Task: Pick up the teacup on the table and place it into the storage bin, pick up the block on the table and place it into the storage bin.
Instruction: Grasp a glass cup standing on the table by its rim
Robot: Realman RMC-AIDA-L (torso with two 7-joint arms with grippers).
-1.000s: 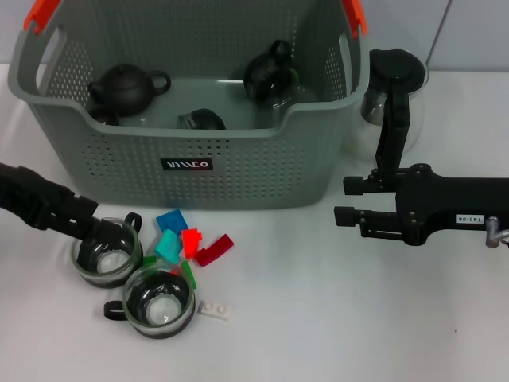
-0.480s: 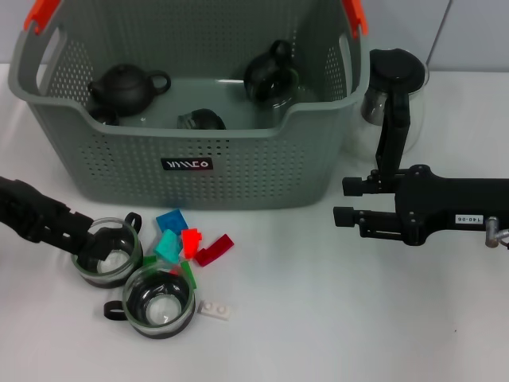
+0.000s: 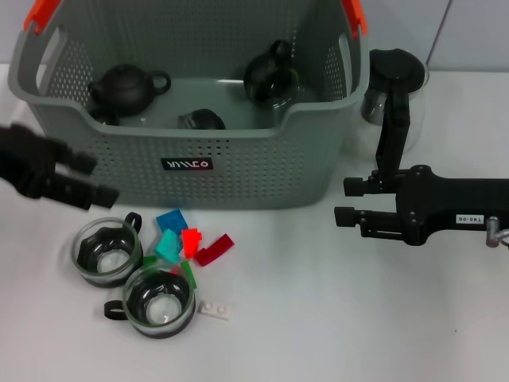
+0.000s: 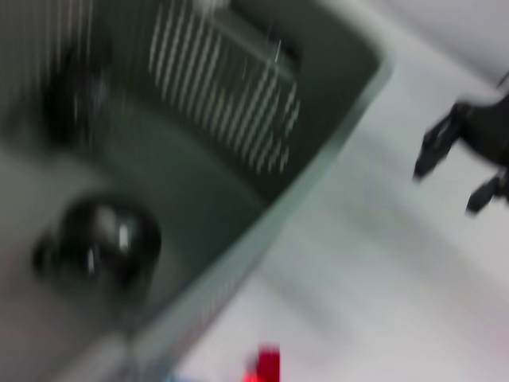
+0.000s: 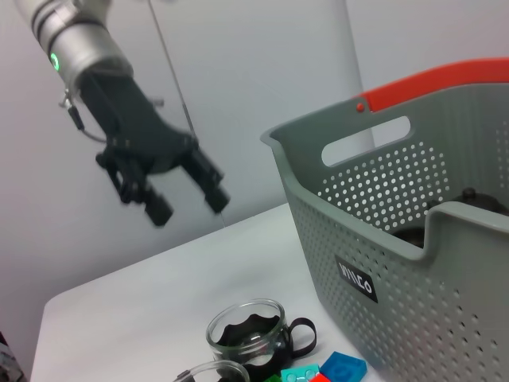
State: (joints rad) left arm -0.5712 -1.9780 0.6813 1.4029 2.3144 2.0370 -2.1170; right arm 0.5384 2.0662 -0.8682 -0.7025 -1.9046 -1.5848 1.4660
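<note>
Teacups of clear glass with black bases and handles, two of them point(image 3: 107, 253) point(image 3: 157, 301), stand on the white tabletop point(image 3: 318, 318) before the large grey perforated plastic storage bin point(image 3: 191, 151), beside a scatter of small coloured plastic blocks point(image 3: 181, 247); in the head view the left gripper point(image 3: 87, 179) hangs empty above them with jaws parted, while the right gripper point(image 3: 343, 200) is parked apart, jaws released. The blurred left wrist view shows the bin's inside and a dark teapot point(image 4: 99, 243). The right wrist view alone shows the left gripper point(image 5: 184, 203) clear of the tabletop, above one teacup point(image 5: 250, 338).
</note>
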